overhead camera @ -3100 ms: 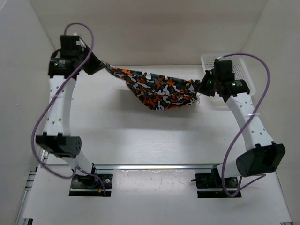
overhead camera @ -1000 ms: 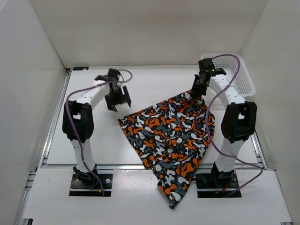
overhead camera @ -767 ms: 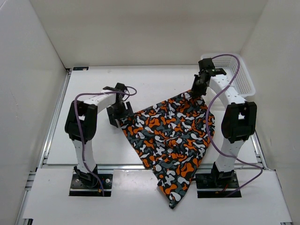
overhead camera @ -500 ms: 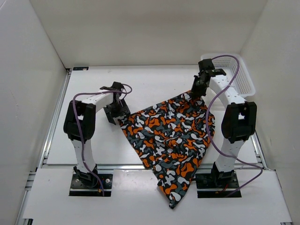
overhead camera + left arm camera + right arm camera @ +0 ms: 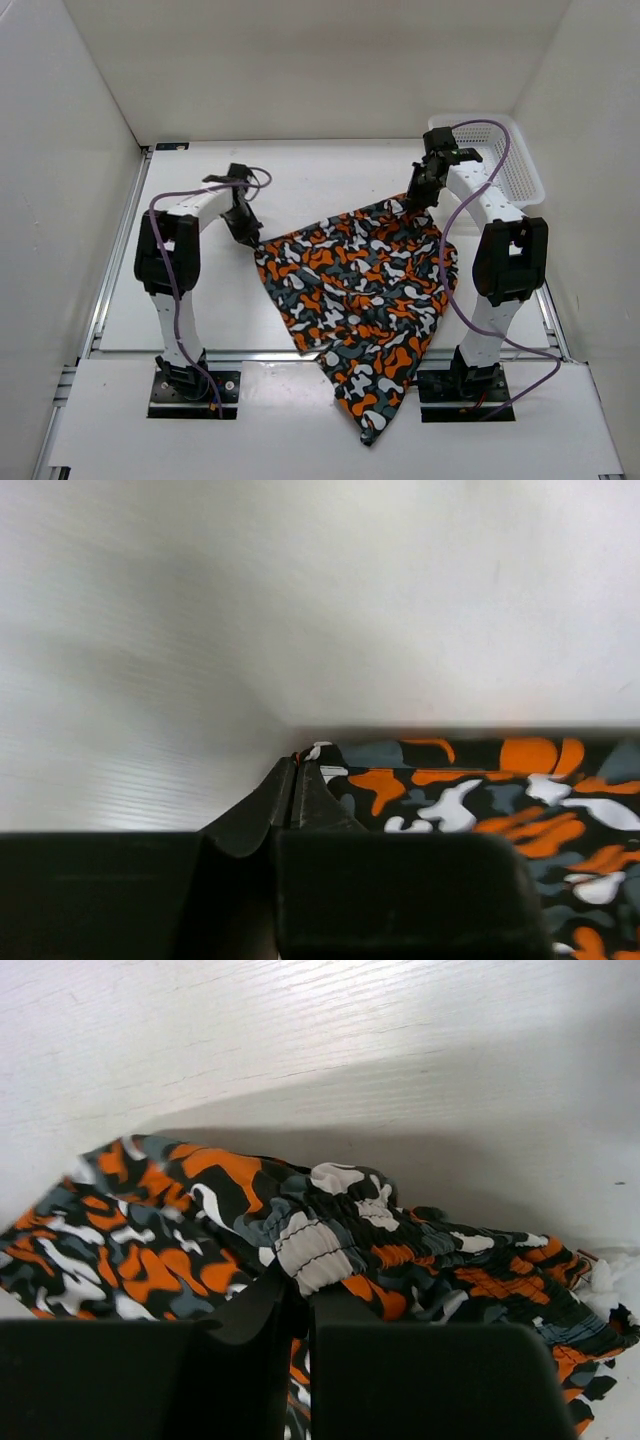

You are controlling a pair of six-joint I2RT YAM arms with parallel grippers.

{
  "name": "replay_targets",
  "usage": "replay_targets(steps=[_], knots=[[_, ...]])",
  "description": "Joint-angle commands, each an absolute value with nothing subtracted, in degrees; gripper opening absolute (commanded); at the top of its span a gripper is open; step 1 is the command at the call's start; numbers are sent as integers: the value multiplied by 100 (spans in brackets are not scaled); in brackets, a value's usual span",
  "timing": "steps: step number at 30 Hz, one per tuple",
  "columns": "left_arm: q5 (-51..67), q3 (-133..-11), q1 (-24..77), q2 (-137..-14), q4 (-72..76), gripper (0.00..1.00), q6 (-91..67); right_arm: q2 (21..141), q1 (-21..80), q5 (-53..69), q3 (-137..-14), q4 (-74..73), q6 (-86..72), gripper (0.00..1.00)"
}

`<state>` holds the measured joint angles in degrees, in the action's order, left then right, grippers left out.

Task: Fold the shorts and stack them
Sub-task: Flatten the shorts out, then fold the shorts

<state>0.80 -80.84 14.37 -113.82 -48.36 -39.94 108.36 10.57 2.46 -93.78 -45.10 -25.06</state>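
The camouflage shorts (image 5: 360, 290) lie spread across the table and hang over its near edge toward the arm bases. My left gripper (image 5: 249, 236) is shut on the left corner of the shorts; in the left wrist view the cloth's corner (image 5: 315, 752) sits pinched between the closed fingertips. My right gripper (image 5: 412, 203) is shut on the far right corner, and in the right wrist view the gathered elastic waistband (image 5: 315, 1250) is clamped between the fingers.
A white mesh basket (image 5: 520, 170) stands at the far right corner, just behind the right arm. White walls close in the table on the left, back and right. Purple cables loop along both arms.
My left gripper came down from above the table to the left corner of the shorts, closed on it and pulled it left and back. The right gripper came down.
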Motion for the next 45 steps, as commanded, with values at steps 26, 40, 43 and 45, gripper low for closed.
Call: replay_targets(steps=[26,40,43,45], knots=[[-62,-12756,-316,-10947,-6188,10,-2795,12174,1416,1134,-11858,-4360,-3032,0],[922,-7852,465,-6884,-6187,10,-3040,9863,1187,1063,-8537,-4175,-2672,0],[1220,-6764,983,-6058,-6187,10,-3601,9300,1047,809,-7616,-4175,-2672,0],[1292,-6383,1403,-5593,-6126,10,-3857,9002,906,809,-7244,-4114,-2672,0]])
